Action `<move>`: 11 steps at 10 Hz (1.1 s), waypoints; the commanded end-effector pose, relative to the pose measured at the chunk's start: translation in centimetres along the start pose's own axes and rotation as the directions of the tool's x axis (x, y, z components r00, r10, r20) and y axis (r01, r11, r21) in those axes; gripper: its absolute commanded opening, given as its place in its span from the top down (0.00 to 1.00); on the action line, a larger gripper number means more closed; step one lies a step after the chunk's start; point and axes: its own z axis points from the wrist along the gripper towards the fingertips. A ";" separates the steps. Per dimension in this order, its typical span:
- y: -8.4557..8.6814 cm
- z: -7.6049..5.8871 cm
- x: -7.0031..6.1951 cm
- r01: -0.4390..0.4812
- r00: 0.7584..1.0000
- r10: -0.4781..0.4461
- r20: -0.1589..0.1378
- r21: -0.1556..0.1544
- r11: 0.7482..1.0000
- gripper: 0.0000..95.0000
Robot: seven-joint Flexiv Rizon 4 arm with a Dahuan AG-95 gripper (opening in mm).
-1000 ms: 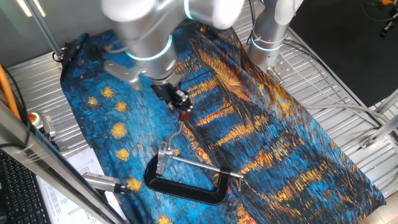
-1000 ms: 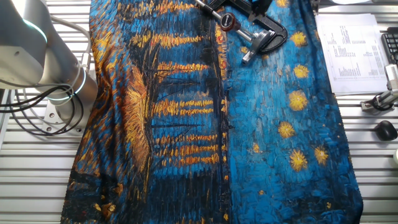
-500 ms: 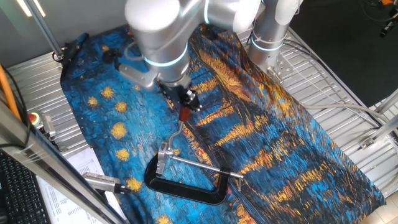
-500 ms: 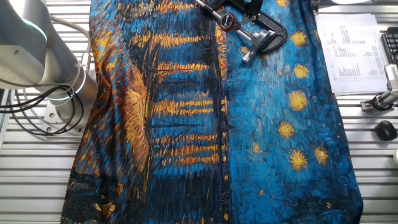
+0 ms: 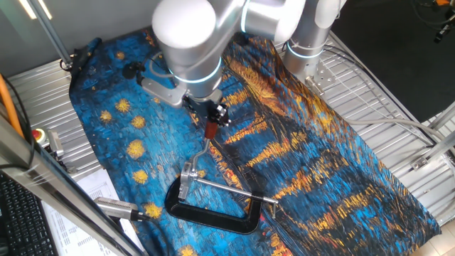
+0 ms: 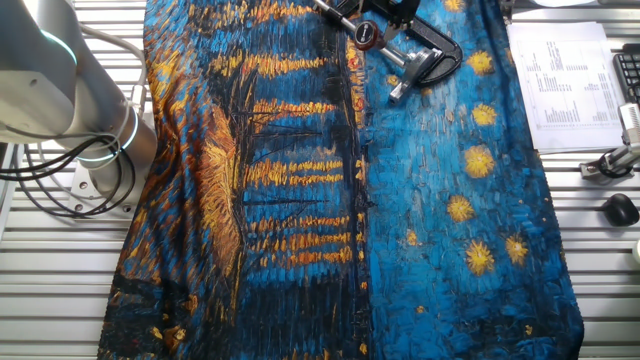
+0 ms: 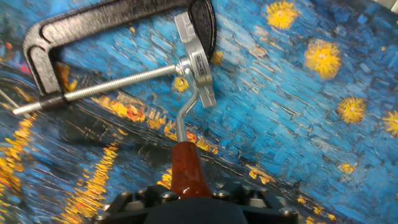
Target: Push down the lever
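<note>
My black two-finger gripper has swung round over the silver lever's reddish-brown cylindrical knob — jaw state I cannot tell — so the downward push looks ready to start.

Cloth: blue with yellow stars and orange streaks. Lever: silver, red-brown knob. Clamp: black, silver rod.
</note>
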 end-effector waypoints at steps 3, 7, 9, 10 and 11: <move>0.6 0.6 -0.2 -0.002 1.000 0.003 -0.005 0.016 1.000 0.20; 0.3 1.1 0.3 0.022 1.000 -0.022 -0.011 0.027 0.999 0.40; 0.2 1.5 0.7 0.031 0.999 -0.030 -0.011 0.031 0.999 0.40; 0.1 1.7 0.9 0.035 0.999 -0.034 -0.010 0.033 0.999 0.40; 0.1 1.7 0.9 0.037 0.999 -0.036 -0.009 0.033 0.999 0.40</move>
